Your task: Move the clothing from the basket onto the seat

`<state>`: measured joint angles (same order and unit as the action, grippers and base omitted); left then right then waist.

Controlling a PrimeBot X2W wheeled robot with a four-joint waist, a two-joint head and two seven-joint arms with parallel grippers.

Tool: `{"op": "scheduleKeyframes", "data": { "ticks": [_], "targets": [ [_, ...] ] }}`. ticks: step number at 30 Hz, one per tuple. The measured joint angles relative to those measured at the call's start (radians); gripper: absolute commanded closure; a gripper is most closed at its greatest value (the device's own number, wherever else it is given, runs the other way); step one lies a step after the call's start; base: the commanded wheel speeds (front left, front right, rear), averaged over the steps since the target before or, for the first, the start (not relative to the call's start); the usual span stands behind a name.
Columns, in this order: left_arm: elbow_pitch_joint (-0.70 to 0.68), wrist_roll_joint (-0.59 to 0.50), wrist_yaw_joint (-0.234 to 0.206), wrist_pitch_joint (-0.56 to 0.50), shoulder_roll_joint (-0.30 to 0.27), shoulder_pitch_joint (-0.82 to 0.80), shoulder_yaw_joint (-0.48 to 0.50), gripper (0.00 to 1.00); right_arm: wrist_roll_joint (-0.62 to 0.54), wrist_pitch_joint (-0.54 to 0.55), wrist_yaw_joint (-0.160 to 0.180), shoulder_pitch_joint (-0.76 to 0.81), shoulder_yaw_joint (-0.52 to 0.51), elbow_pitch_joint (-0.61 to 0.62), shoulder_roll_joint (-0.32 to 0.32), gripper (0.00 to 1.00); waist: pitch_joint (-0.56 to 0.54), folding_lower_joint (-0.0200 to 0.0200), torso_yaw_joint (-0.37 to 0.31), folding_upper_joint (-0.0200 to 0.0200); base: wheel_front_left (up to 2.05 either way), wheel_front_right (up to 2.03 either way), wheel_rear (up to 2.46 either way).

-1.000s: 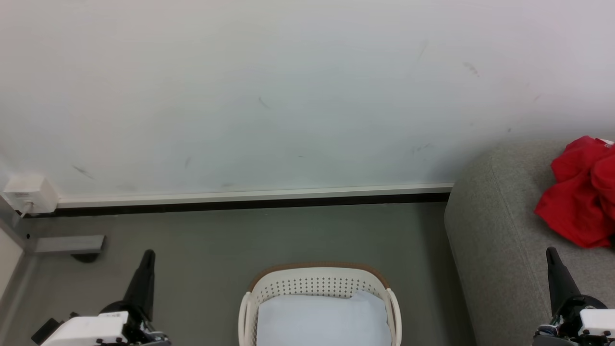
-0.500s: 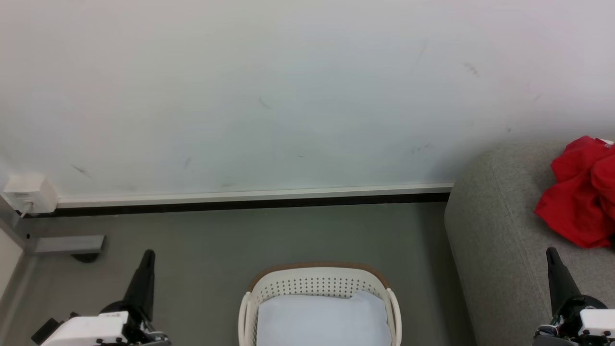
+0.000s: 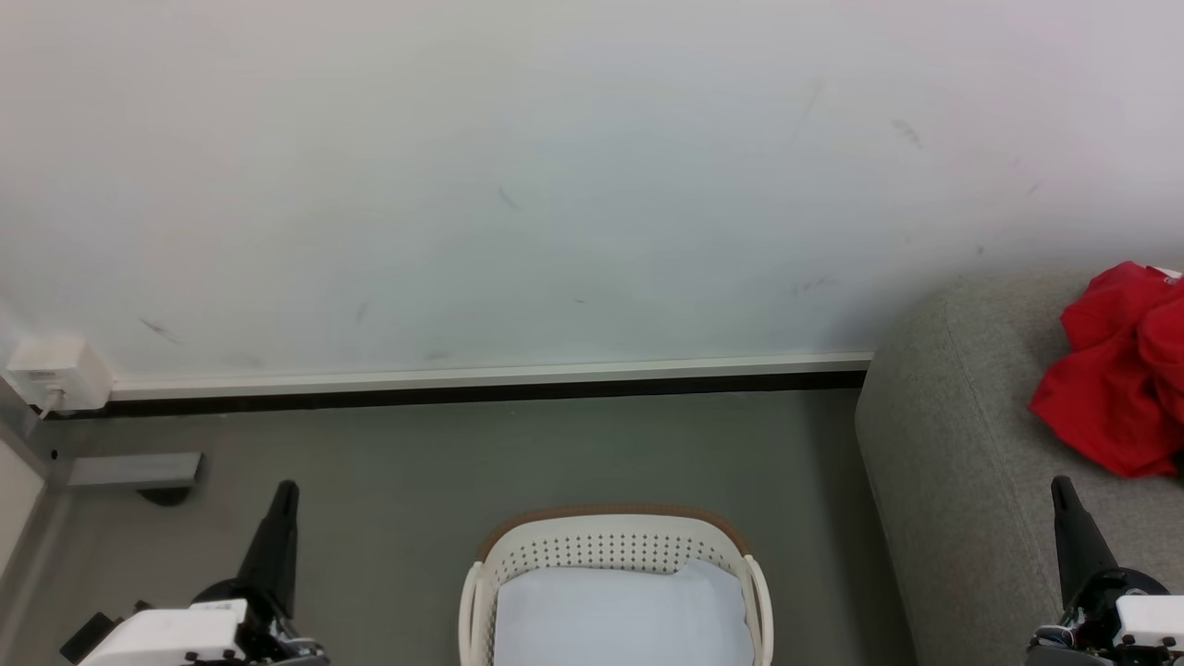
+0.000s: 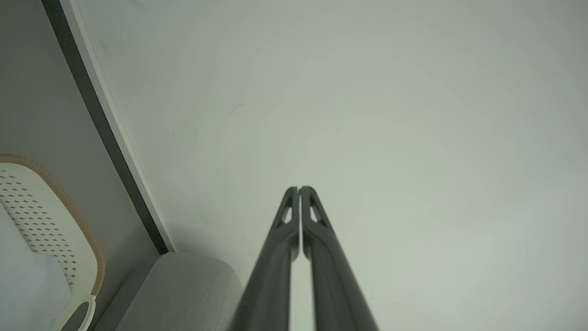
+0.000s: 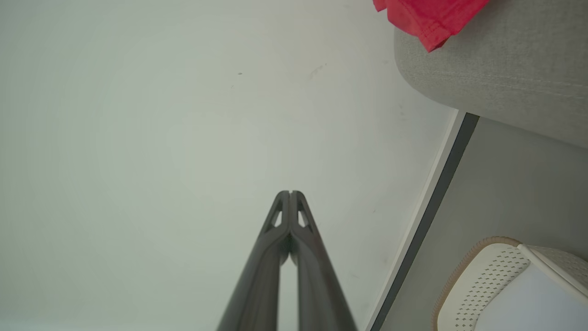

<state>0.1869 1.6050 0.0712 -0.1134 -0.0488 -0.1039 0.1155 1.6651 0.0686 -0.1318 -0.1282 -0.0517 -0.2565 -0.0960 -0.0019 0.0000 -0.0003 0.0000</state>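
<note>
Nothing moved since a second ago; grippers, basket and clothing sit as before. Left gripper [image 3: 286, 490] low left in the head view, clenched and empty; in its wrist view the fingers [image 4: 275, 257] meet at the tips, pointing at the wall [image 4: 413, 115]. Right gripper [image 3: 1060, 486] low right, likewise pressed closed on nothing, its tip in front of the seat [image 3: 953, 481] and near the clothing [image 3: 1115, 388] but apart from it. Basket [image 3: 610, 546] stands on the floor [image 3: 416, 462] between the two grippers, brown rim toward the wall, a pale cloth [image 3: 620, 615] lying inside. Seat just right of the basket, a strip of floor between them. Clothing is a crumpled red heap on top of the seat, cut off by the right edge of the head view; in the right wrist view a red corner lies at the seat's rounded edge. White box [image 3: 55, 370] on the wall, far left.
</note>
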Motion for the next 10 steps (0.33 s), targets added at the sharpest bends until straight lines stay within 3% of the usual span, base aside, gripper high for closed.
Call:
{"op": "scheduleKeyframes", "data": {
  "ticks": [10],
  "targets": [
    [0.0,0.0,0.0,0.0,0.0,0.0,0.0,1.0,0.007,-0.007,0.0,0.002,0.005,0.001,-0.003,1.0,0.0,0.0,0.0,0.0,0.0,0.0,0.0]
  ]
}}
